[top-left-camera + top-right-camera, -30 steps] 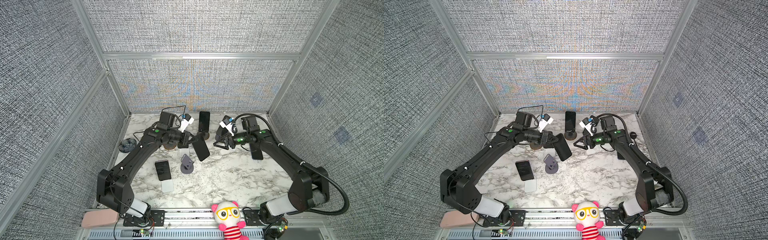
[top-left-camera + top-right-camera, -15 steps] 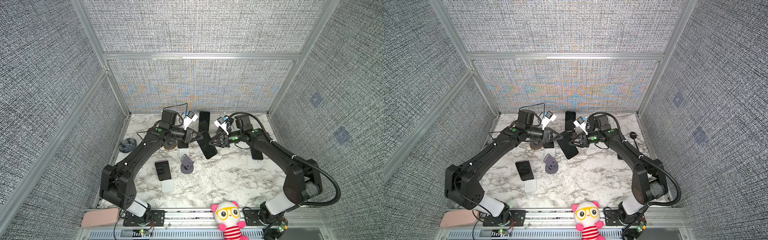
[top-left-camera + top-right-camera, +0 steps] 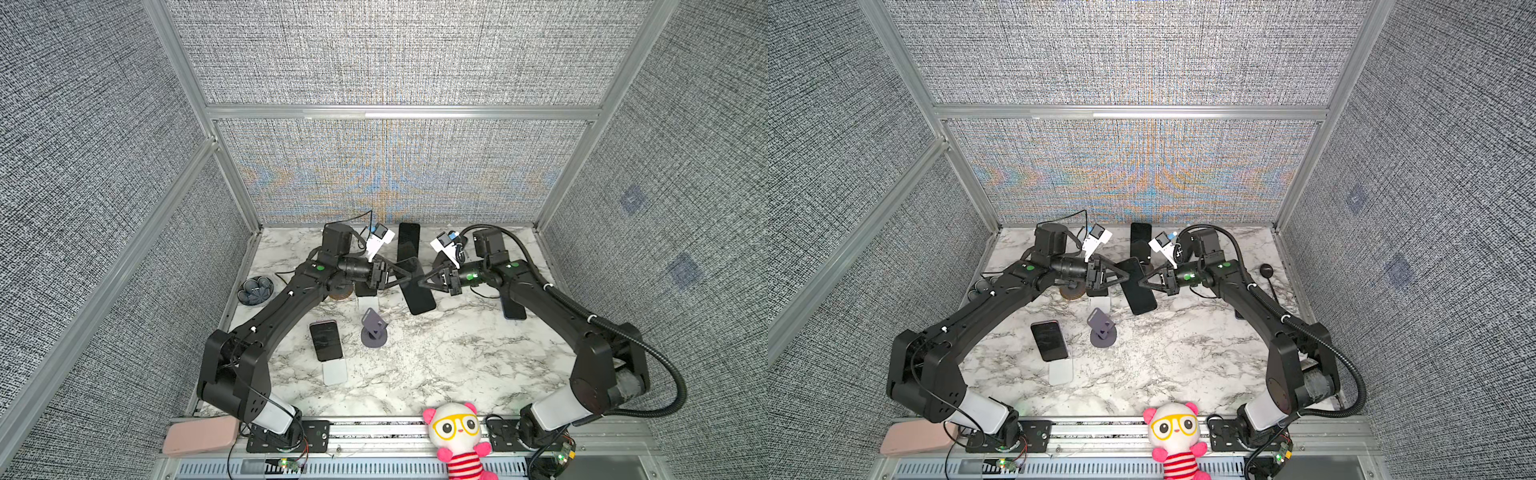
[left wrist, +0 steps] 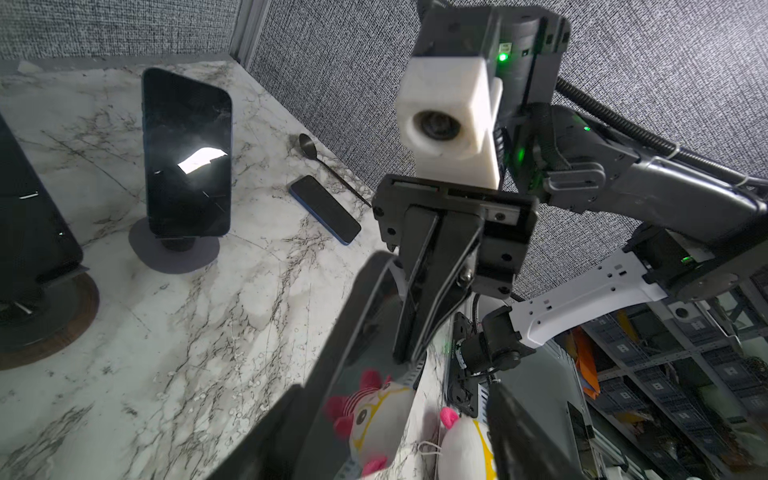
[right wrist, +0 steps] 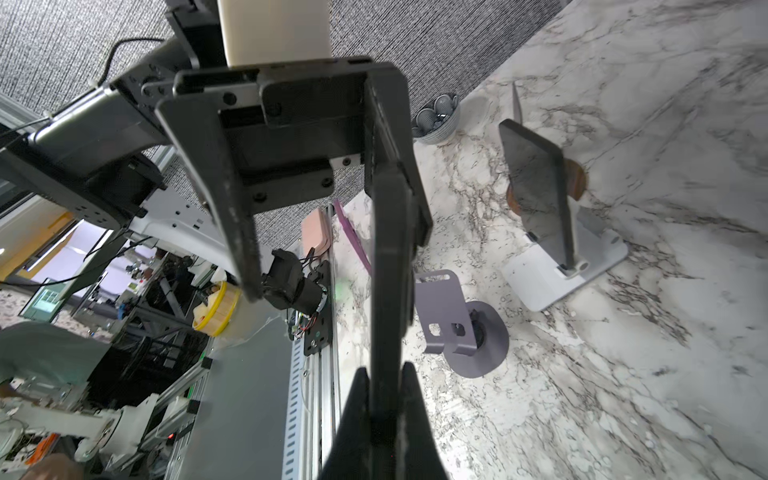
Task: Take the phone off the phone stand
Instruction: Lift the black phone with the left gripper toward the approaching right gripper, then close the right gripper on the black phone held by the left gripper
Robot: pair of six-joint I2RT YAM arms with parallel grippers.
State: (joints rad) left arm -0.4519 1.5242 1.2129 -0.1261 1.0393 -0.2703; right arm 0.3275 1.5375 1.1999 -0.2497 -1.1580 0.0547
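Pinched phone (image 3: 419, 293) edgewise in right pincer (image 5: 384, 395) above counter (image 3: 457, 357), apart from stand (image 3: 374, 332); held left pincer (image 3: 408, 274) spread around phone.

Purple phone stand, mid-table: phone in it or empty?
Empty. The purple stand shows a bare cradle in the right wrist view; the black phone is clamped in the right gripper.

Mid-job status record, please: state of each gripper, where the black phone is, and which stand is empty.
left gripper: open, jaws wide, one finger alongside the phone
right gripper: shut on the black phone's edge
black phone: in the air, tilted, between both grippers
purple stand: empty, on the marble table
back phone: upright on its own stand by the rear wall
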